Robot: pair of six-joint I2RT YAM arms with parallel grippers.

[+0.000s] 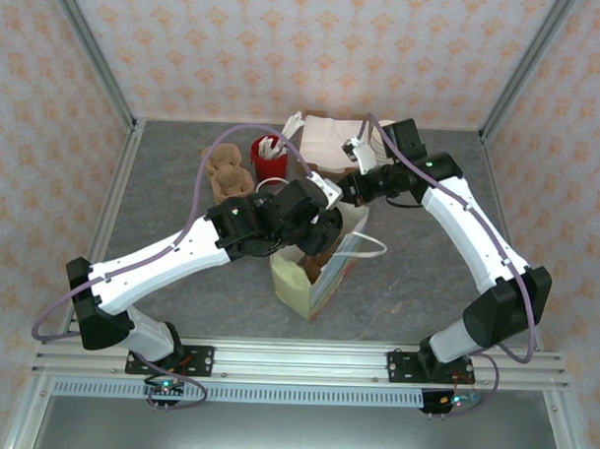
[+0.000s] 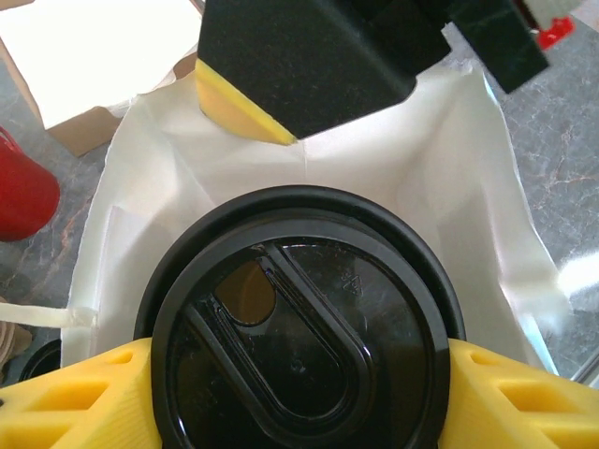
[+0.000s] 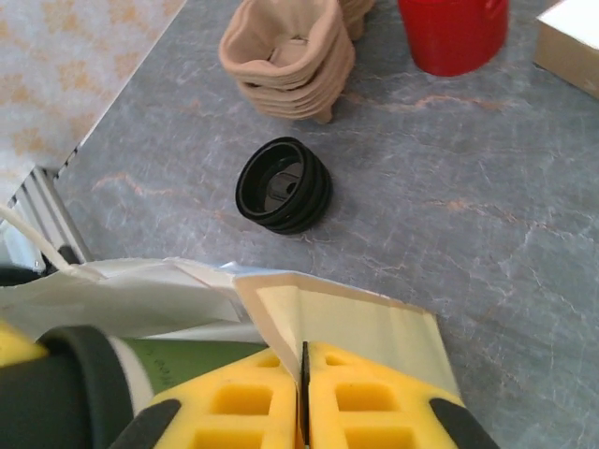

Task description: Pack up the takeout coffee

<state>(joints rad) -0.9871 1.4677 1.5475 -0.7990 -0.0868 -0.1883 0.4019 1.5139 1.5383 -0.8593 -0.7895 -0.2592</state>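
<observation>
The takeout coffee (image 2: 299, 346) has printed lettering on its green wall and a small embossed mark on its round black lid, too small to read. The lid is glossy, with a raised oval bar and a sip opening (something brown shows through it). In the right wrist view the olive-green cup wall appears under the lid. The left gripper (image 2: 299, 398) grasps the cup, one yellow finger on each side of the lid, at the open mouth of the white paper bag (image 2: 421, 187). The right gripper (image 3: 304, 398) is pinched closed on the bag's upper edge. A loose black lid (image 3: 283, 185) lies on the grey table (image 3: 487, 234) near the bag.
</observation>
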